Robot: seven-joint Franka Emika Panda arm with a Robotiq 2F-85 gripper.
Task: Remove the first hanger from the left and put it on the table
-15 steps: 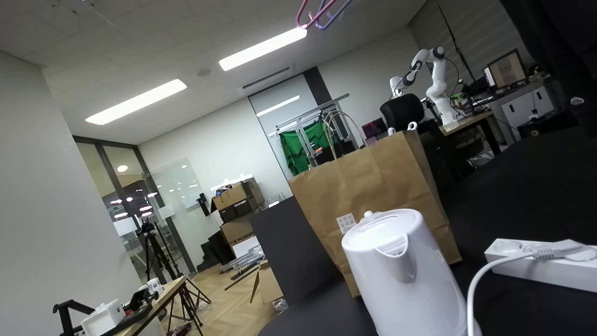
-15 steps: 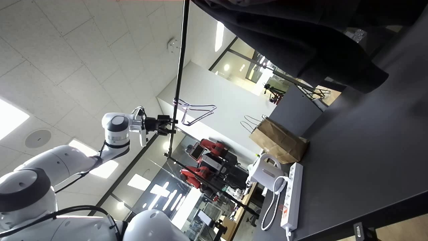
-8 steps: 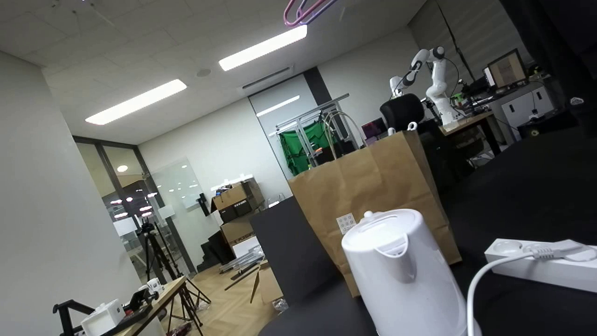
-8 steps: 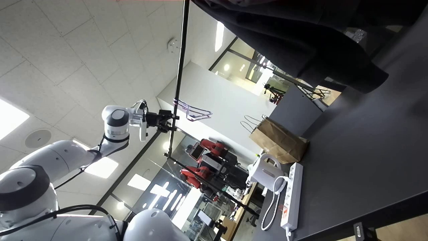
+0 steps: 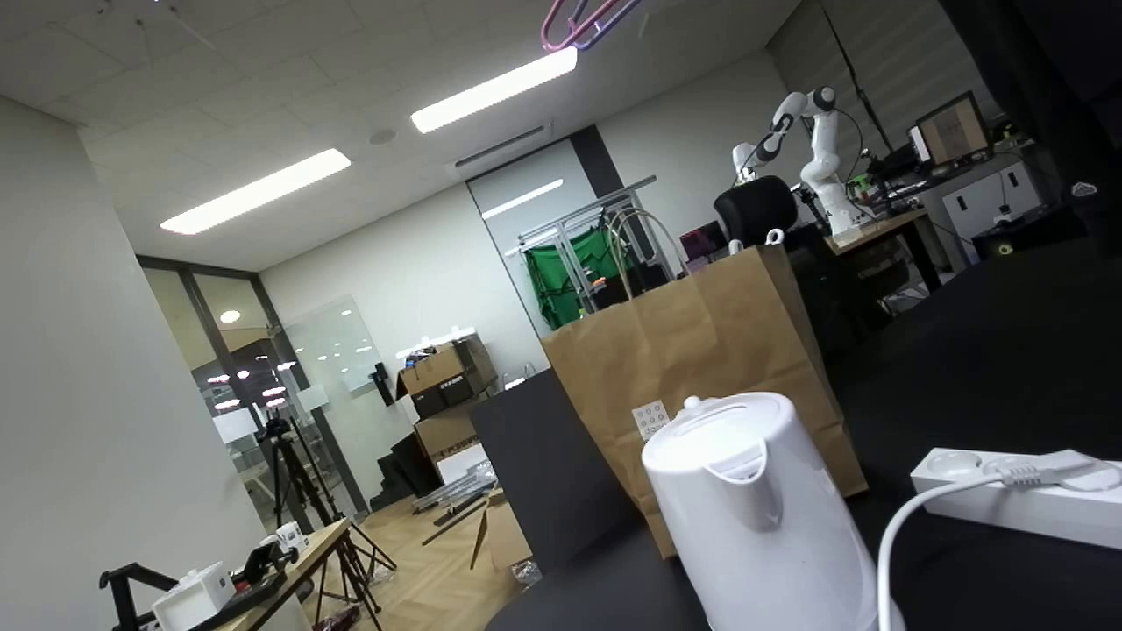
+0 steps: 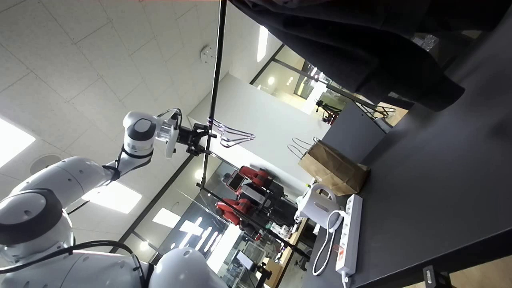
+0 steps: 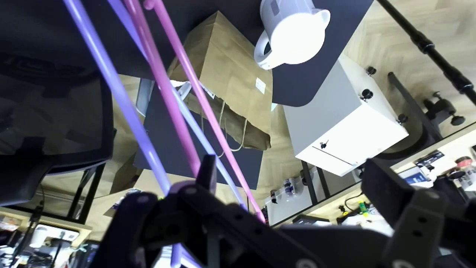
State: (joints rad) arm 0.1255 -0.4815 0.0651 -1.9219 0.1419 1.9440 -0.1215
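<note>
A pink hanger (image 7: pixel 171 108) hangs beside the gripper (image 7: pixel 296 181), whose jaws stand wide apart; rods show either side of one fingertip (image 7: pixel 206 172) in the wrist view; contact unclear.

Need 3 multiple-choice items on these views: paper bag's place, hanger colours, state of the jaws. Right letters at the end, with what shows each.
1. Where does the brown paper carrier bag stand?
A) On the black table, beside the white electric kettle
B) Under the black table
C) On top of the white electric kettle

2. What colours are the clothes hangers?
A) Green and white
B) Black and yellow
C) Pink and purple

3. How do the jaws stand?
A) Shut on the brown paper carrier bag
B) Open
C) Shut on nothing

1: A, since both exterior views show it standing there.
2: C, since both colours show plainly in the wrist view.
3: B, since the wrist view shows them spread wide apart.
</note>
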